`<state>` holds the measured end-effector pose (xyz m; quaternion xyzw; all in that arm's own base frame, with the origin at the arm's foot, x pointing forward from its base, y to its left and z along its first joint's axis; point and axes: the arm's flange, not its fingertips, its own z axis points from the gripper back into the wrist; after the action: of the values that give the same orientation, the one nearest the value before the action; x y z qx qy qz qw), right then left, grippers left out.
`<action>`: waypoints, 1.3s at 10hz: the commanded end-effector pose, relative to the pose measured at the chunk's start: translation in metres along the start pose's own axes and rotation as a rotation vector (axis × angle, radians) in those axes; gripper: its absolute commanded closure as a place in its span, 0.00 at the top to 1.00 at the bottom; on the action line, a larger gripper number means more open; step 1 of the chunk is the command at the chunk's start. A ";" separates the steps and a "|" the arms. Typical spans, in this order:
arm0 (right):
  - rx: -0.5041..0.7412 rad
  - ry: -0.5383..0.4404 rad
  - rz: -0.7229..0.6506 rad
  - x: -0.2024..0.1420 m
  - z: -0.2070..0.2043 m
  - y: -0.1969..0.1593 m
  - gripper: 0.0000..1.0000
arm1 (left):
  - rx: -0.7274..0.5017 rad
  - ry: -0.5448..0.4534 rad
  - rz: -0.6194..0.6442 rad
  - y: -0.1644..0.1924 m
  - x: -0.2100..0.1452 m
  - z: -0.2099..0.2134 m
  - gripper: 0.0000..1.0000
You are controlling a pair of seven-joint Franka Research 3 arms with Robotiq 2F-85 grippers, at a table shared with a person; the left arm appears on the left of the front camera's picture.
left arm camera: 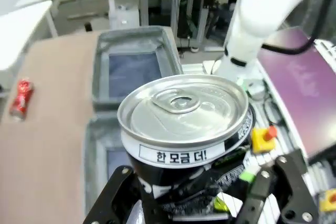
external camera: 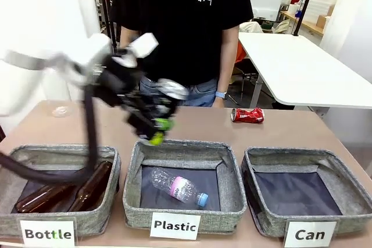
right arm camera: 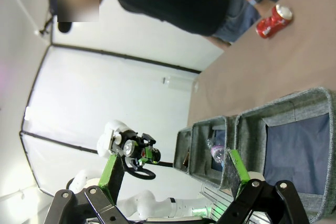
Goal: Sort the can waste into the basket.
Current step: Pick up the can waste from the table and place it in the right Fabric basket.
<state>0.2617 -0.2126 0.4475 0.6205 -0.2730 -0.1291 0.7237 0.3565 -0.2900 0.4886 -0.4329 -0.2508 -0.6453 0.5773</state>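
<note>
My left gripper is shut on a black-and-silver can, held in the air over the back edge of the middle basket. The left wrist view looks down on the can's silver lid, with the fingers gripping its black body. A red can lies on its side on the table behind the baskets, also seen as the red can. The "Can" basket at the right is empty. My right gripper is open and holds nothing, off to the right of the "Can" basket.
The "Plastic" basket holds a clear bottle. The "Bottle" basket holds brown glass bottles. A person in a black shirt stands at the far edge. A white table stands behind on the right.
</note>
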 end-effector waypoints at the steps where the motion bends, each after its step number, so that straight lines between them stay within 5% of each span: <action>1: -0.005 -0.103 0.088 0.011 0.040 0.025 1.00 | 0.035 -0.011 -0.133 0.051 0.043 -0.043 0.00; 2: 0.000 0.000 0.000 0.000 0.000 0.000 1.00 | 0.014 0.001 -0.240 0.061 0.072 -0.089 0.00; 4: -0.060 0.010 0.013 0.004 0.041 0.010 1.00 | -0.063 0.071 -0.382 0.074 0.110 -0.198 0.00; 6: -0.070 0.040 0.033 0.002 0.089 0.013 1.00 | -0.066 0.105 -0.423 0.089 0.120 -0.258 0.00; 11: -0.095 -0.008 0.150 -0.006 0.186 0.003 1.00 | -0.009 0.214 -0.412 0.117 0.113 -0.334 0.00; 13: -0.127 -0.022 0.107 -0.012 0.172 0.013 1.00 | -0.016 0.239 -0.387 0.125 0.111 -0.342 0.00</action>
<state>0.1504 -0.3567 0.4631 0.5625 -0.3108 -0.1182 0.7570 0.3866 -0.6416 0.3820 -0.2984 -0.2610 -0.7970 0.4556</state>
